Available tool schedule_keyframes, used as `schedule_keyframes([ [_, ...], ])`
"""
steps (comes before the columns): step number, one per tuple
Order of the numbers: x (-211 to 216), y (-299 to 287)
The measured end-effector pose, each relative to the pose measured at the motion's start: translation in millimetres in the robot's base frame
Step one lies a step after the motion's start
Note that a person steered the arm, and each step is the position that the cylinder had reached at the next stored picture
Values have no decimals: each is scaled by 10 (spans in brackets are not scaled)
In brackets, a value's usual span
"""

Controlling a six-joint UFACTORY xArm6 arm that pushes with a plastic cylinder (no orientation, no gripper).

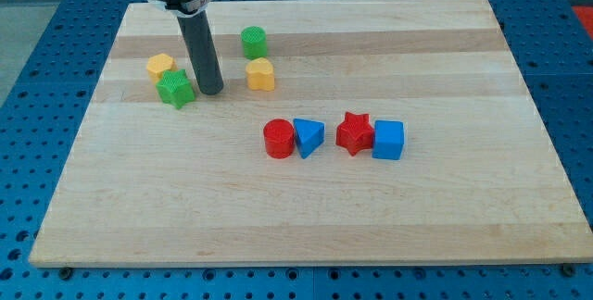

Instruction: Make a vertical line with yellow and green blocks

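Across the upper left of the wooden worktop (306,207) you have no jaws, only my tip (210,90), just right of the green star (175,89); yellow block (160,66), yellow block (260,74) and green cylinder (254,42) stand scattered, no line formed.

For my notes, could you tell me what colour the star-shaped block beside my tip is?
Green: the star block shows clearly in the camera view.

— What's on my wooden board (306,217)?
— Up left: yellow block (160,65), green star (175,89), green cylinder (254,41), yellow block (260,74). Centre row: red cylinder (278,139), blue triangle (309,137), red star (353,133), blue cube (389,140).
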State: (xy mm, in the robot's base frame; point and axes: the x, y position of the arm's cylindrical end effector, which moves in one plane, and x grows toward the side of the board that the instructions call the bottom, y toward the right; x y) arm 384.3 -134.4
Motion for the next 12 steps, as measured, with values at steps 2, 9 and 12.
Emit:
schedule_keyframes([
  [2, 290, 725],
  [9, -720, -282],
  [12, -694, 692],
])
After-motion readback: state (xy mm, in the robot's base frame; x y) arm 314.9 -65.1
